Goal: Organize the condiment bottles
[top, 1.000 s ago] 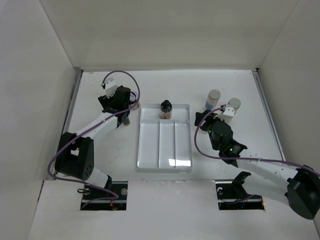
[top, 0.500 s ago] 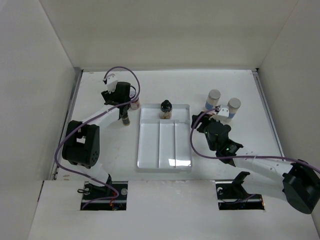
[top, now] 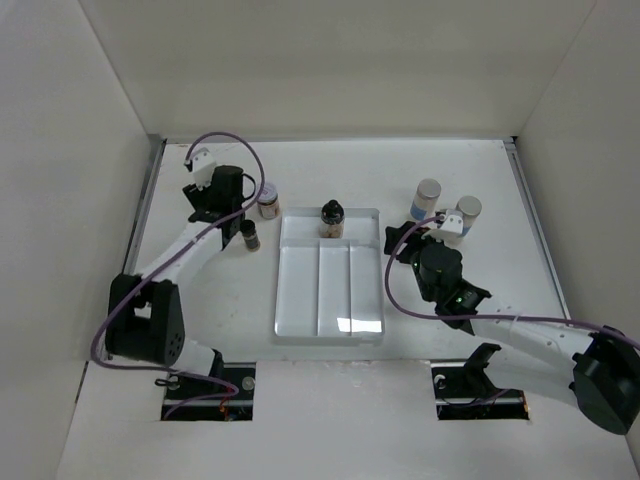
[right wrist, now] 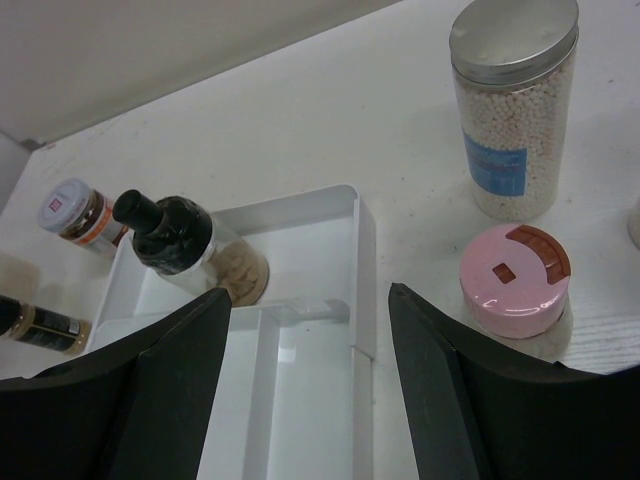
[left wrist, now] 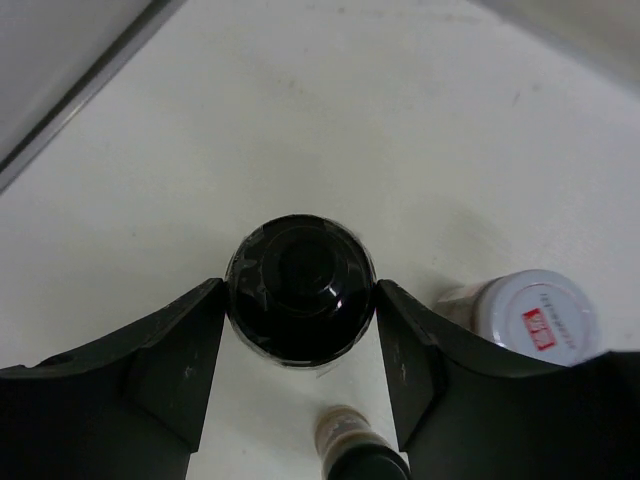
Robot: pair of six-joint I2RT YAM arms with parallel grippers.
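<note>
My left gripper (top: pixel 215 197) is at the far left of the table, its fingers pressed against both sides of a black-capped bottle (left wrist: pixel 300 303), seen from above. A white-lidded brown jar (left wrist: pixel 530 318) and a small dark bottle (left wrist: pixel 352 452) stand just beside it; both also show in the top view, the jar (top: pixel 268 201) and the bottle (top: pixel 250 233). Another black-capped bottle (right wrist: pixel 185 245) stands in the white tray's far compartment. My right gripper (right wrist: pixel 310 292) is open and empty above the tray's right wall. A pink-lidded jar (right wrist: pixel 513 279) and a blue-labelled grey-lidded jar (right wrist: pixel 510 110) stand to its right.
The white three-compartment tray (top: pixel 330 325) lies mid-table with its three long compartments bare. A second grey-lidded jar (top: pixel 467 210) stands by the blue-labelled one (top: pixel 428 197) at the back right. White walls close in the table on three sides.
My left gripper has shifted left, away from the white-lidded jar, which now stands uncovered. The right arm has moved only slightly.
</note>
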